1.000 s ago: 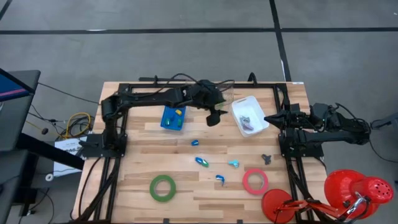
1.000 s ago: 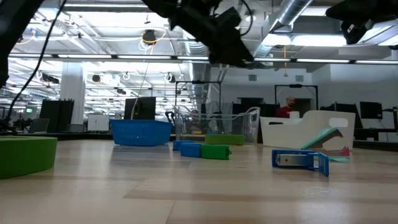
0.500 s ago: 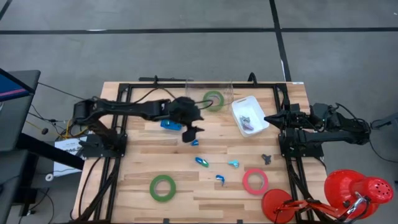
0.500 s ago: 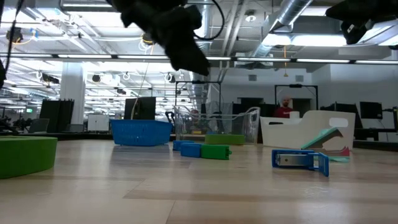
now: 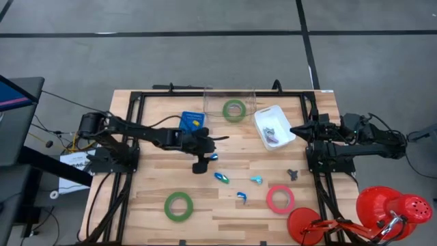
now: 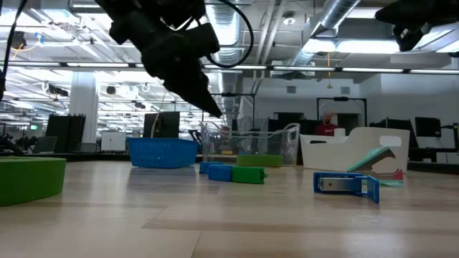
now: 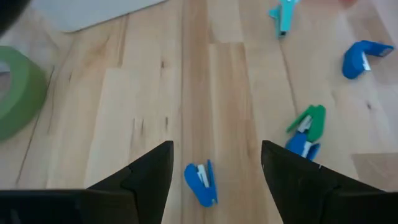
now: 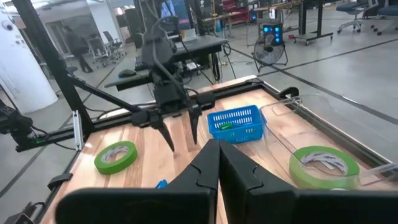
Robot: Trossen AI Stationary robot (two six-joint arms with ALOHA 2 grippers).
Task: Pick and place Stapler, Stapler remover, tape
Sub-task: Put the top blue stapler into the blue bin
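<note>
The wooden bench holds a clear box with a green tape roll inside, a blue basket and a white tray. Another green tape roll and a red tape roll lie at the front. The left pincer hangs partly open over a small blue stapler. To grab it well, go straight down with a finger on each side, then squeeze. The right pincer waits, closed, beside the white tray.
</note>
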